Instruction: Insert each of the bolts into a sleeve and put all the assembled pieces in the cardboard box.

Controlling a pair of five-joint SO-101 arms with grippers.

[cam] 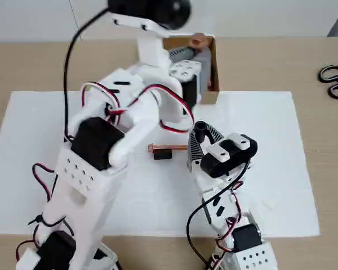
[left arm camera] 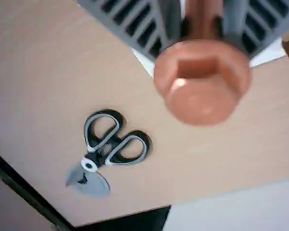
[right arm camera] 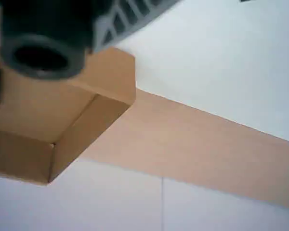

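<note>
My left gripper [cam: 195, 52] hangs over the cardboard box [cam: 215, 67] at the back of the table, shut on a copper bolt [cam: 198, 40]. In the left wrist view the bolt's head [left arm camera: 202, 79] sticks out between the grey fingers [left arm camera: 130, 19]. My right gripper [cam: 201, 139] stands over the white sheet, shut on an upright black sleeve [cam: 200, 130]. The sleeve's open end [right arm camera: 41, 55] shows in the right wrist view, with the box [right arm camera: 82, 130] beyond it. Another copper bolt [cam: 174, 148] lies on the sheet against a black sleeve [cam: 162, 154]; whether it is inserted I cannot tell.
Black-handled scissors [cam: 335, 79] lie on the bare wood at the far right, also in the left wrist view [left arm camera: 108, 144]. The white sheet [cam: 270, 169] covers the middle of the table. The left arm's body spans the sheet's left half.
</note>
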